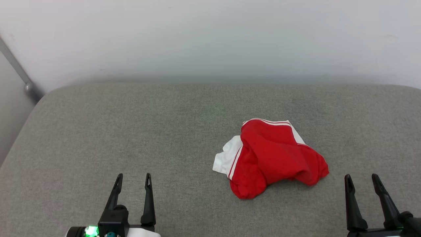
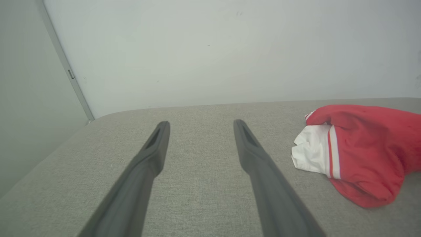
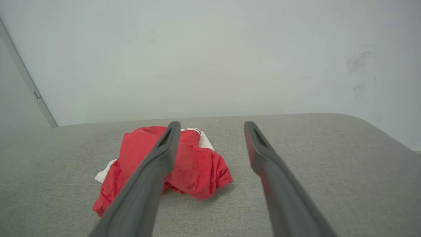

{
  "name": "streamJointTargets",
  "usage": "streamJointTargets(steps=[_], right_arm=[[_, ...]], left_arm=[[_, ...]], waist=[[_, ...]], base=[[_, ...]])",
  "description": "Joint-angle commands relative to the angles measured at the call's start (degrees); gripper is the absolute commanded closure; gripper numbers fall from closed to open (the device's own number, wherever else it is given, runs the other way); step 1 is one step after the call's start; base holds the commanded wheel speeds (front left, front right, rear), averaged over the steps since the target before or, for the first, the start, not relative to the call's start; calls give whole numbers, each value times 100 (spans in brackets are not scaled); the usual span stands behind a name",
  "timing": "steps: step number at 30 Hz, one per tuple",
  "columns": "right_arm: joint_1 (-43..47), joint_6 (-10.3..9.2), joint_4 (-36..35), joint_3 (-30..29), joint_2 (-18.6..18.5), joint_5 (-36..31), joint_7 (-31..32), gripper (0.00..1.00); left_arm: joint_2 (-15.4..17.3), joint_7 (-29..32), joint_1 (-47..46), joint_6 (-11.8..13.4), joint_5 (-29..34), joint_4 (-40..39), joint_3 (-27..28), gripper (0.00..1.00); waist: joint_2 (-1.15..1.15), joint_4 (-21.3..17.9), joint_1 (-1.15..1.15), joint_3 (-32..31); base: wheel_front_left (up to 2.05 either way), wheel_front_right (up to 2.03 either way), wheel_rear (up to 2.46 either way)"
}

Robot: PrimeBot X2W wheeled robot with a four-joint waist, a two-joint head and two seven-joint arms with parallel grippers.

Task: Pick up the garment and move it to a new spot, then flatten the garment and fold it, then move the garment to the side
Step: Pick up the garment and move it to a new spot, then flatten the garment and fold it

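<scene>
Left gripper (image 1: 134,177): raised at the left over the grey pad (image 1: 82,131); its fingers stand wide apart, with bare pad between them, and it holds nothing.
Shirt from left gripper: well off to its right and a little farther out. In the left wrist view the shirt sits at the right edge, apart from both fingers.
Shirt (image 1: 273,158): a crumpled red heap on the pad, right of the middle. A white sleeve panel with thin red stripes pokes out on its left, and a white striped edge shows along its far side.
Shirt from right gripper: ahead and to its left, near but apart. In the right wrist view the left finger crosses in front of the heap, and the right finger is over bare pad.
Right gripper (image 1: 361,177): raised at the right, fingers spread wide, empty.
Wall (image 1: 210,39): pale, behind the pad.
</scene>
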Motion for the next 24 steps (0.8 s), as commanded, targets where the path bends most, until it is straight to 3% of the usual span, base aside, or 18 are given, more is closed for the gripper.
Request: streamJointTargets(steps=[1, 6, 24], right_arm=[[75, -4, 21, 41, 10, 62, -12, 0], [123, -4, 33, 117, 9, 154, -12, 0], [13, -4, 44, 167, 9, 168, -12, 0]], left_arm=[[-34, -15, 80, -73, 73, 23, 60, 0], [-203, -15, 171, -349, 250, 66, 262, 0], [-360, -15, -128, -714, 508, 163, 710, 0]], waist=[[0, -4, 0, -13], [0, -11, 0, -32], [0, -86, 0, 20]], base=[[0, 0, 0], [0, 0, 0], [0, 0, 0]])
